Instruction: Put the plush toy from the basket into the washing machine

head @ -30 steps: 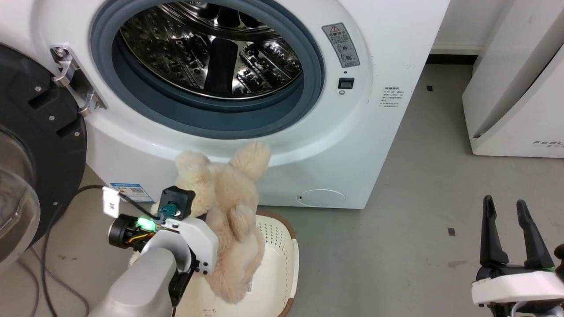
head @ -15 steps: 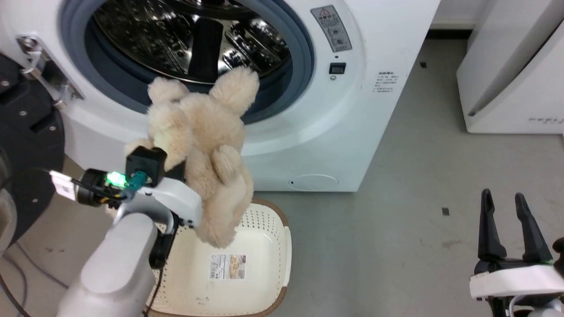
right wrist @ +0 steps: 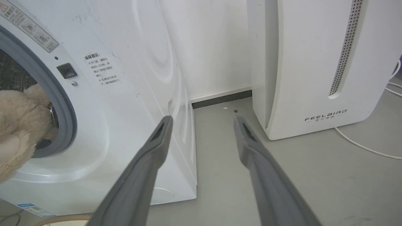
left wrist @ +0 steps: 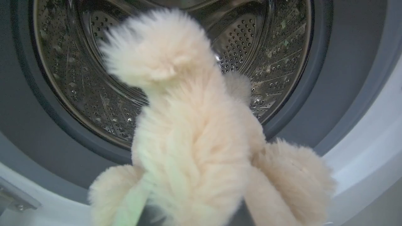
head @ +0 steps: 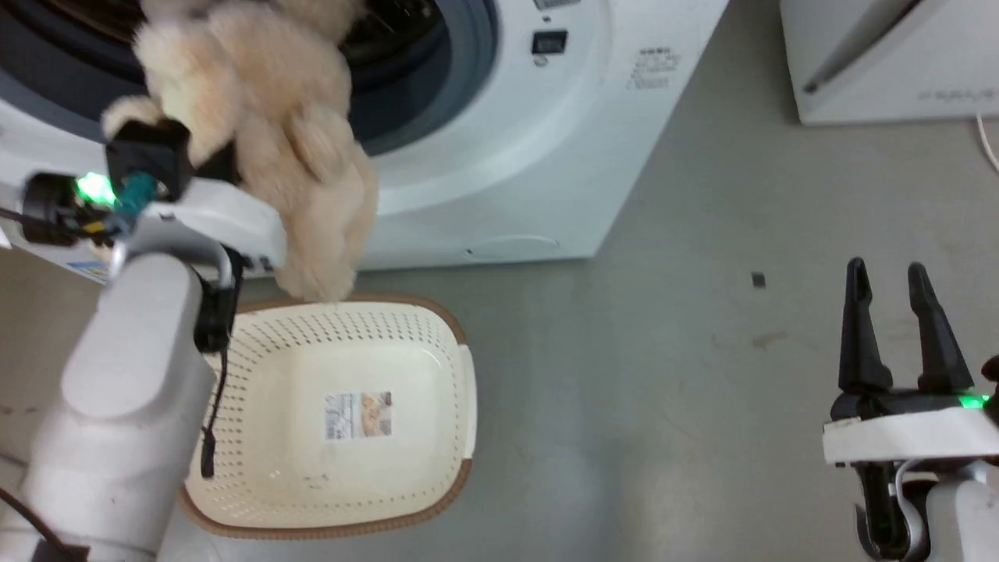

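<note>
The fluffy beige plush toy (head: pixel 257 117) hangs in front of the washing machine (head: pixel 499 156), level with its open porthole, and my left gripper (head: pixel 222 168) is shut on it with the fingers buried in fur. In the left wrist view the plush toy (left wrist: pixel 194 141) rises before the steel drum (left wrist: pixel 94 78), its upper part inside the grey seal ring. Below on the floor, the cream basket (head: pixel 406 437) holds nothing but its label sticker. My right gripper (head: pixel 886 265) stands open at the lower right, far from the toy, with nothing between its fingers (right wrist: pixel 157 147).
A white FEELBIRD appliance (right wrist: pixel 314 62) stands right of the washing machine (right wrist: pixel 132 94), with a narrow strip of grey floor between them. A white cable (right wrist: pixel 361 146) lies on the floor beside the appliance. The plush toy (right wrist: pixel 19 125) shows at the porthole's edge.
My left gripper has lifted the plush toy from just above the basket up to the porthole. The head view has shifted, bringing the basket's whole inside into view. The right gripper has stayed open.
</note>
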Controlling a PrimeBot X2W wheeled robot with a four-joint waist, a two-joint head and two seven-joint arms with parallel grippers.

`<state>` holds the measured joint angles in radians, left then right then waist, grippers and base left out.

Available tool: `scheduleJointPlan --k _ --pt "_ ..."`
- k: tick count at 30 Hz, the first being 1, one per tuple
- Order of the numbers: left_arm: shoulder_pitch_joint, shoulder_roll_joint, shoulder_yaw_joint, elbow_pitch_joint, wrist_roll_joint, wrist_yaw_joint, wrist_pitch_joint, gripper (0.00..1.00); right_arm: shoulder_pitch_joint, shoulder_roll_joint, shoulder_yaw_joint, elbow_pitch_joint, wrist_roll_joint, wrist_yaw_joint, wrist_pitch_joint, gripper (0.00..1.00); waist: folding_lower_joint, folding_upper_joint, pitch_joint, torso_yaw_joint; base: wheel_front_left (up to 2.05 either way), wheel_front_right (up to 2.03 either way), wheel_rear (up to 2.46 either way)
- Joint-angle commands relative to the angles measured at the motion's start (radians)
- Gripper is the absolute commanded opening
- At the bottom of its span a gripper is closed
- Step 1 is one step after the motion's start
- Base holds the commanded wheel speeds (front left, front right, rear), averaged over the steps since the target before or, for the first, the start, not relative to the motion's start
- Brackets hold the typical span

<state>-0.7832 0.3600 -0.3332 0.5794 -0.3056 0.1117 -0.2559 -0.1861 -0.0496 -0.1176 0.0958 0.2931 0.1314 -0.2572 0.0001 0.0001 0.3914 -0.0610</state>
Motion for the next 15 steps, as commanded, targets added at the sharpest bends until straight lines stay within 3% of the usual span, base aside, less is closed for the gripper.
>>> scheduleJointPlan --k 1,15 --pt "-0.043 0.003 0.020 -0.007 0.017 0.004 -0.006 0.00 -0.025 -0.001 0.007 -0.006 0.014 -0.001 -0.005 1.00 -0.0001 -0.0001 0.066 -0.046 0.00 0.00 0.00" --pt "-0.270 0.078 0.129 0.057 0.071 -0.020 -0.006 0.00 -0.115 -0.001 0.035 -0.020 0.067 -0.001 -0.005 1.00 -0.0001 -0.0001 0.241 -0.158 0.00 0.00 0.00"
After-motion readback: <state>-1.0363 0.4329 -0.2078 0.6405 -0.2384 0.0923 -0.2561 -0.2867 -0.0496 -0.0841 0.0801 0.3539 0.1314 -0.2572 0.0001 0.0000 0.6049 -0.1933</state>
